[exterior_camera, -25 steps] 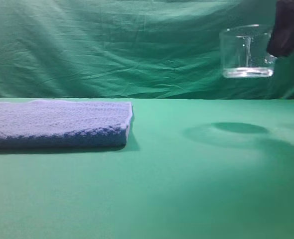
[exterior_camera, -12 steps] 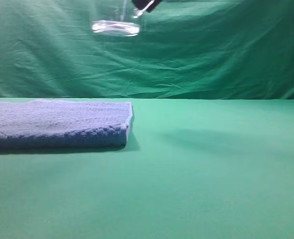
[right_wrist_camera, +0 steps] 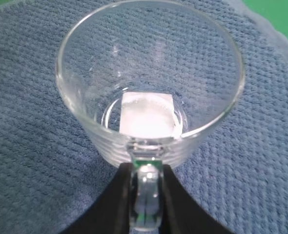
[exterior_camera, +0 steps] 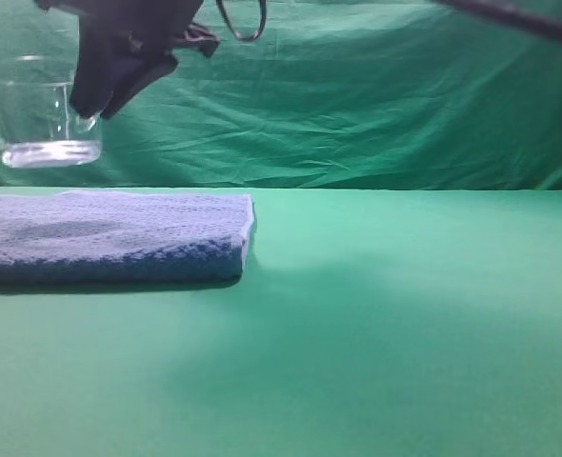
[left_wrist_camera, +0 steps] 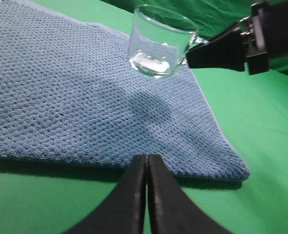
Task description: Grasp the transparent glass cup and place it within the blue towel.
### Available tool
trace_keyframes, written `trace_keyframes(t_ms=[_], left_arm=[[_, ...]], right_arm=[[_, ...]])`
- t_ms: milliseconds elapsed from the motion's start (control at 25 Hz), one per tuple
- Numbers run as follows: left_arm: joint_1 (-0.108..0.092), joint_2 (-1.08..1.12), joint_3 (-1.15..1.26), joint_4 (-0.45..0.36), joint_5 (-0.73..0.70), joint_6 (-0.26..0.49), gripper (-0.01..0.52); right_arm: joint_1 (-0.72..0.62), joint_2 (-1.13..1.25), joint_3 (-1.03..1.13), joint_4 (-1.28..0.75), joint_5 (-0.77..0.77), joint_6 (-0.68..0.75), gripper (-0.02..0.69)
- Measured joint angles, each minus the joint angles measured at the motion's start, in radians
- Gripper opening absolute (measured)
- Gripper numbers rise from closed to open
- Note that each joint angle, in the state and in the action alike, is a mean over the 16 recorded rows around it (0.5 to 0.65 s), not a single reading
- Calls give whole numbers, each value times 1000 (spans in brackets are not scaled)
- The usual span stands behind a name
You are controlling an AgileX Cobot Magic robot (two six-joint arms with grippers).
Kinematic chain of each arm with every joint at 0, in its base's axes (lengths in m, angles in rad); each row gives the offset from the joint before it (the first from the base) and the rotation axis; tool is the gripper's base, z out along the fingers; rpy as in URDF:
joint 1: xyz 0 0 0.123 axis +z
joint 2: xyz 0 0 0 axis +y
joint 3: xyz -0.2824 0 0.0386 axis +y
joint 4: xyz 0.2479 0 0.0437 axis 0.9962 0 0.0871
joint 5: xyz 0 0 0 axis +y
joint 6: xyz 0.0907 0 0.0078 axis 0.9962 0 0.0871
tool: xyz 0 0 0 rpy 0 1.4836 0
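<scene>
The transparent glass cup [exterior_camera: 41, 112] hangs upright in the air above the left part of the blue towel [exterior_camera: 110, 236], clear of it. My right gripper [exterior_camera: 89, 103] is shut on the cup's small glass handle [right_wrist_camera: 146, 195]. From the right wrist I look down into the cup [right_wrist_camera: 149, 83] with the towel [right_wrist_camera: 31, 146] beneath it. The left wrist view shows the cup [left_wrist_camera: 156, 41] over the towel [left_wrist_camera: 75, 97] and the right gripper [left_wrist_camera: 190, 51] beside it. My left gripper [left_wrist_camera: 146, 158] is shut and empty, just off the towel's near edge.
A green cloth covers the table [exterior_camera: 405, 324] and hangs as a backdrop [exterior_camera: 376, 95]. The right arm's dark link [exterior_camera: 510, 19] crosses the top right of the high view. The towel lies at the table's left.
My right gripper has carried the cup from the far right, up and across to the left, then lower over the towel. The towel has not moved.
</scene>
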Motion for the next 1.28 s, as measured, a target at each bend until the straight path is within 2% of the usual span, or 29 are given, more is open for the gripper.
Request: trace_keyframes(t_ms=[240,320,400,520,800,920,1040,1280], left_arm=[[0,0,0,0,0,0,0],[0,0,0,0,0,0,0],[0,0,0,0,0,0,0],[0,0,0,0,0,0,0],[0,0,0,0,0,0,0],[0,0,0,0,0,0,0],[0,0,0,0,0,0,0],[0,0,0,0,0,0,0]], right_arm=[[-1,-4,-13,-4,0,28,437],[-4,-27,-14,-7,13,50,468],[-11,-58,-15,-11,37,80,468],[-27,-116,-15,-20,88,140,409],[-74,-280,-11,-95,265,311,140],[-91,-357,13,-139,336,376,48],[-102,-442,68,-187,378,423,8],[-107,-662,287,-276,354,476,0]])
